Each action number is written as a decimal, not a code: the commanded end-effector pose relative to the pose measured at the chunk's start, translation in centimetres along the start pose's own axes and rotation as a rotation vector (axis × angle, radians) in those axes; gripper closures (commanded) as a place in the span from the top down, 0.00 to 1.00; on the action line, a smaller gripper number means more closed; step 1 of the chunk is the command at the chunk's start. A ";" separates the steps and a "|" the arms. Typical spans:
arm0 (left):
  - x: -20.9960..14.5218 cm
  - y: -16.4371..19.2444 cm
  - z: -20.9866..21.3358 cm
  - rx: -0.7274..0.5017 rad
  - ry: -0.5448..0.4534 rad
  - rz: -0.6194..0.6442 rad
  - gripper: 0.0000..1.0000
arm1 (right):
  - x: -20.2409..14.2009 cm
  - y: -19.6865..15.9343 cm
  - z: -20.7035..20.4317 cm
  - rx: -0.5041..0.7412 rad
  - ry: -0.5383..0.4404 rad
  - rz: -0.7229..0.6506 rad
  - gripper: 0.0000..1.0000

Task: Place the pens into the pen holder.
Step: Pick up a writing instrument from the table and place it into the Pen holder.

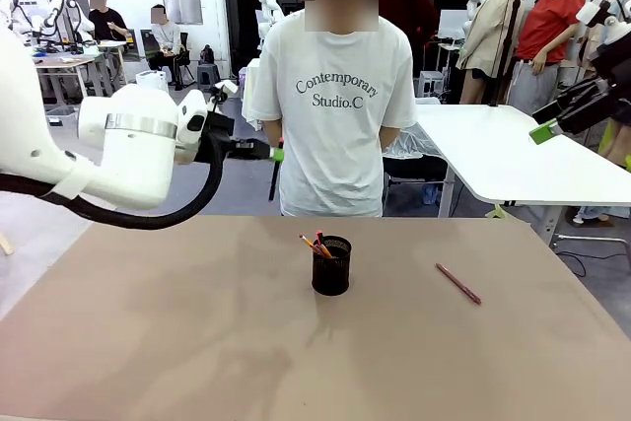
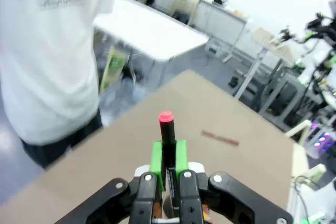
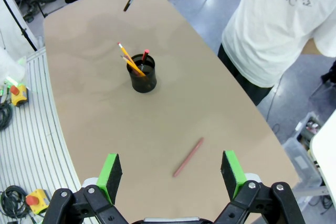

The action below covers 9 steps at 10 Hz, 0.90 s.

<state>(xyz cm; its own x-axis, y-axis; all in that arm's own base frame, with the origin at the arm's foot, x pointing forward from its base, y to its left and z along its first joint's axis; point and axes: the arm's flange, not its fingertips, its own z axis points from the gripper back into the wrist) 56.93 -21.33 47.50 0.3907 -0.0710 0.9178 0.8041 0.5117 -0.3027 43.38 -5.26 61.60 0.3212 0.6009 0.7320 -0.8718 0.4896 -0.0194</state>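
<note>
Left tool point(image 1: 277, 154) grips black pen point(image 1: 274, 182) near shirt point(image 1: 335, 135) reading "Contemporary Studio.C".

White rounded left arm point(image 1: 128, 150) with silver band point(image 1: 143, 125) and black cable point(image 1: 148, 216); black left hand point(image 1: 277, 154), green pads point(image 2: 156, 156)

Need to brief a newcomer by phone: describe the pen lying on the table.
On the brown tabletop, find the black wire-mesh pen holder near the middle. To its right in the front view lies a thin pinkish-red pen, the only one lying flat.
</note>
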 end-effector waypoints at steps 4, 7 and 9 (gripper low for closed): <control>-2.7 -2.5 -0.6 -0.420 -0.119 -0.252 0.00 | 0.2 0.1 0.1 0.000 -0.012 0.001 1.00; -4.1 -4.3 -4.7 -0.362 -0.206 -0.357 0.00 | 0.2 0.1 0.1 0.000 -0.012 0.001 1.00; -4.6 -5.2 -7.2 -0.310 -0.260 -0.341 0.00 | 0.2 0.1 0.1 0.000 -0.012 0.001 1.00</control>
<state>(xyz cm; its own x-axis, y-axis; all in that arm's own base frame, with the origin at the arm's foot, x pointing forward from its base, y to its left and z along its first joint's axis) 53.85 -28.64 43.29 0.0245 0.0180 0.9995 0.9844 0.1738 -0.0272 43.38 -5.26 61.60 0.3211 0.6010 0.7319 -0.8718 0.4895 -0.0194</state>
